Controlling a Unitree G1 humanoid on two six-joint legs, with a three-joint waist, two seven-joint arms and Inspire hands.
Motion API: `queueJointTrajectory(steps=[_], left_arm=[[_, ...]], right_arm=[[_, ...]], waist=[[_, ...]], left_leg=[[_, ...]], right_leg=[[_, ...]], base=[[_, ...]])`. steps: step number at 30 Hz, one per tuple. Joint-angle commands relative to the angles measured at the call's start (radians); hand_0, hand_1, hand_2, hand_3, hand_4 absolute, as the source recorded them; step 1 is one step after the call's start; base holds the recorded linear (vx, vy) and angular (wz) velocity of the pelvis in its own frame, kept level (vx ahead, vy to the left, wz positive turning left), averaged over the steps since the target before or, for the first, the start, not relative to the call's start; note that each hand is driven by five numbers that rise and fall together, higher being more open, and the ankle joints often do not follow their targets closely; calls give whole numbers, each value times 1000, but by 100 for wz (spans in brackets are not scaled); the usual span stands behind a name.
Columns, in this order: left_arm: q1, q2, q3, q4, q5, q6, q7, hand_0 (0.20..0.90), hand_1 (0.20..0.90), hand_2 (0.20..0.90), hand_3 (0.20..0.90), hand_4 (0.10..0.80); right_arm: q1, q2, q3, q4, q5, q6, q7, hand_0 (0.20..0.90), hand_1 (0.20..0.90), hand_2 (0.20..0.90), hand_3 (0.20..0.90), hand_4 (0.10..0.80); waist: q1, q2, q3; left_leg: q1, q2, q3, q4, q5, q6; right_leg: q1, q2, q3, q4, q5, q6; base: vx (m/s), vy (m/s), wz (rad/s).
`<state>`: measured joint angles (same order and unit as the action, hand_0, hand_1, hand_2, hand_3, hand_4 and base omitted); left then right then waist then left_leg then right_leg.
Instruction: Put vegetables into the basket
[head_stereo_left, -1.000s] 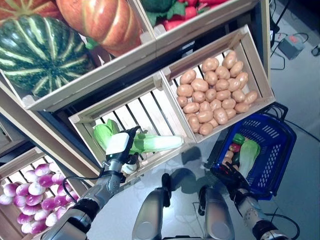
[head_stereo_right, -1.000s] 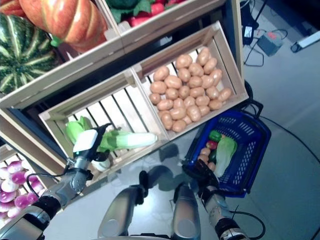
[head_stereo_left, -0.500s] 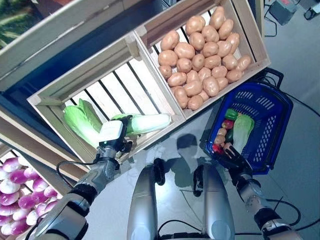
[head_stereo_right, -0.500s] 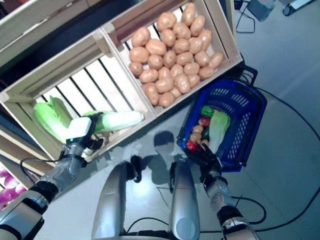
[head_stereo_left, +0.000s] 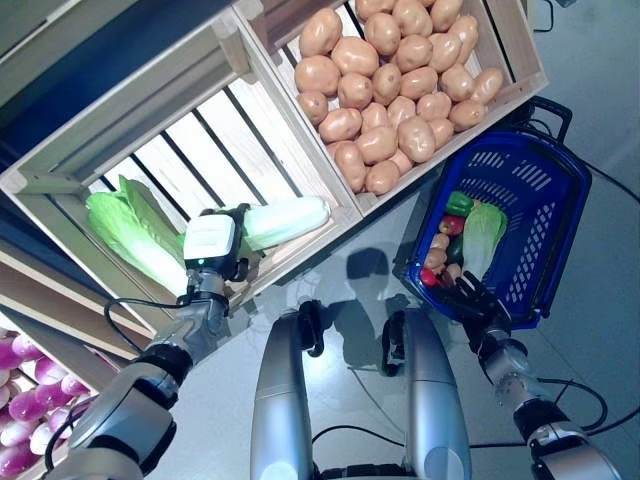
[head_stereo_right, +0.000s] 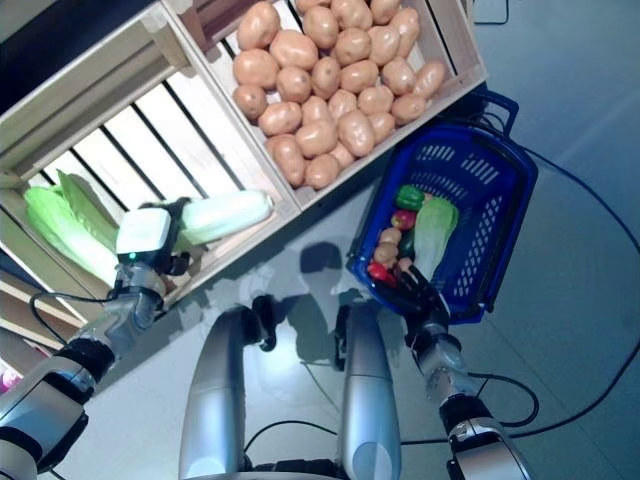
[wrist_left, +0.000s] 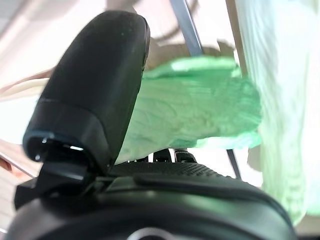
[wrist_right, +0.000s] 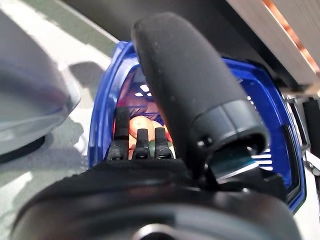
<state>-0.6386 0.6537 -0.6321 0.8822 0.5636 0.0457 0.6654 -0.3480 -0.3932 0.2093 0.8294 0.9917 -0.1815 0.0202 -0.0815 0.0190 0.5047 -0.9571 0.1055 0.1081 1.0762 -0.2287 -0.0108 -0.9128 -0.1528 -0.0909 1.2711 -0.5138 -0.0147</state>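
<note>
A pale green napa cabbage (head_stereo_left: 285, 218) lies across the front edge of a slatted wooden crate (head_stereo_left: 190, 150). My left hand (head_stereo_left: 212, 255), with a white cover, is at its leafy end. In the left wrist view the thumb (wrist_left: 95, 95) lies over the green leaves (wrist_left: 200, 110) and the fingers lie beneath them. A blue plastic basket (head_stereo_left: 545, 200) stands on the floor to the right, holding a cabbage (head_stereo_left: 483, 238), a green pepper (head_stereo_left: 458, 203), a red vegetable and some potatoes. My right hand (head_stereo_left: 470, 300) rests open at the basket's near rim (wrist_right: 107, 100), fingers straight and pointing in.
A second leafy cabbage (head_stereo_left: 130, 235) lies in the same crate, to the left of my hand. The neighbouring crate (head_stereo_left: 520, 70) is full of potatoes (head_stereo_left: 400, 80). Purple-and-white turnips (head_stereo_left: 20, 440) show at the lower left. Grey floor lies between crates and basket.
The whole view has shifted as the camera moved. Both hands have come down towards the crate and the basket.
</note>
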Motion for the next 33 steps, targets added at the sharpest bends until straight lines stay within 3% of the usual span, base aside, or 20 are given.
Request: queueJointTrajectory(steps=[1,14,15,16,17,25,33], left_arm=[[-42,95,-11,79,25,149,6,900,900,900,900,800],[-163,139,-35,169,-4,167,-20,900,900,900,900,800],[-170,142,-37,173,-9,151,-25,604,604,604,604,602],[-177,144,-40,175,-18,135,-37,479,479,479,479,519],[-184,147,-42,176,-38,122,-51,300,300,300,300,400],[-196,168,-36,142,-54,68,-72,300,300,300,300,400],[-125,177,0,102,-41,29,-76,300,300,300,300,400]], right_arm=[[20,-33,-12,-50,54,-42,-44,900,900,900,900,800],[-57,-76,-57,-23,117,-69,-68,900,900,900,900,800],[-59,-79,-61,-22,125,-70,-66,900,900,900,900,800],[-60,-80,-64,-17,130,-73,-60,900,900,900,900,800],[-63,-83,-67,-15,135,-75,-59,900,900,900,900,800],[-65,-79,-84,-17,152,-70,-47,900,900,900,900,800],[-22,-64,-99,-13,153,-66,-23,900,900,900,900,800]], waist=[[4,-10,-42],[6,-19,-25],[5,-19,-24],[5,-20,-25],[5,-19,-25],[6,-17,-31],[4,-14,-59]], left_leg=[[85,-38,54,88,-220,46],[-93,-24,28,213,-231,58],[-103,-23,27,224,-233,59],[-112,-21,26,230,-234,61],[-122,-20,25,238,-236,62],[-125,-16,28,259,-241,63],[28,-3,57,154,-218,52]], right_leg=[[11,12,-30,-100,109,-20],[-156,6,-44,18,93,-24],[-165,6,-45,27,91,-25],[-174,6,-45,34,89,-26],[-184,5,-46,42,87,-28],[-189,7,-49,60,84,-26],[-46,5,-54,-47,115,-12]], base=[[0,0,0],[-24,-3,-3],[-16,-10,-8],[-17,-13,8],[-17,-14,27],[-11,-17,11],[23,-19,-9]])
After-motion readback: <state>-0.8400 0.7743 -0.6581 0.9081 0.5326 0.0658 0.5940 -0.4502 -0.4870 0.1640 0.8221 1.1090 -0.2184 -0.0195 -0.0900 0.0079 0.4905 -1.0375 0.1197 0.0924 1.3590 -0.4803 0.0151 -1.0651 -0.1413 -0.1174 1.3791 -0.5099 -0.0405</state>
